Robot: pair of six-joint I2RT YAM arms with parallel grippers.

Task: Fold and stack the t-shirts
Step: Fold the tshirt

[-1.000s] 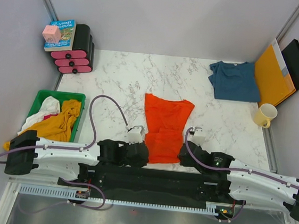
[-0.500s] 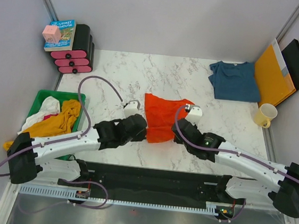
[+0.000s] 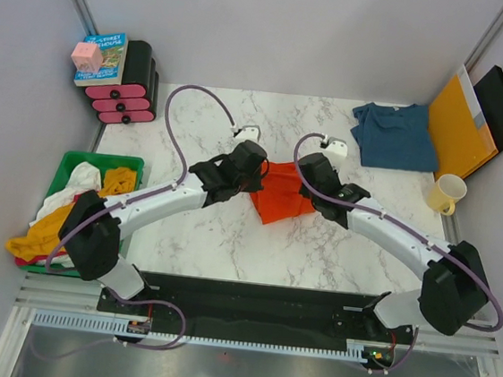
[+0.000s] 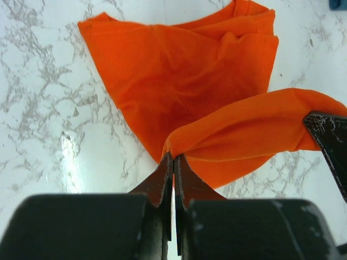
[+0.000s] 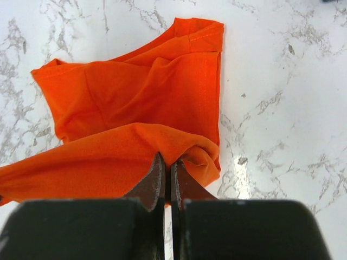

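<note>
Here, the left gripper (image 4: 173,158) and right gripper (image 5: 166,161) each clench a raised edge of the orange-red t-shirt (image 3: 279,202) mid-table; the teal-blue t-shirt (image 3: 395,137) lies flat at two o'clock.

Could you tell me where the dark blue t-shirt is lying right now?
In the top view, the blue t-shirt lies at the far right corner of the table, just left of the yellow envelope and beyond the cream mug.

Orange-red t-shirt (image 3: 279,199), teal-blue t-shirt (image 3: 395,137), white-grey marbled table (image 3: 193,227)
</note>
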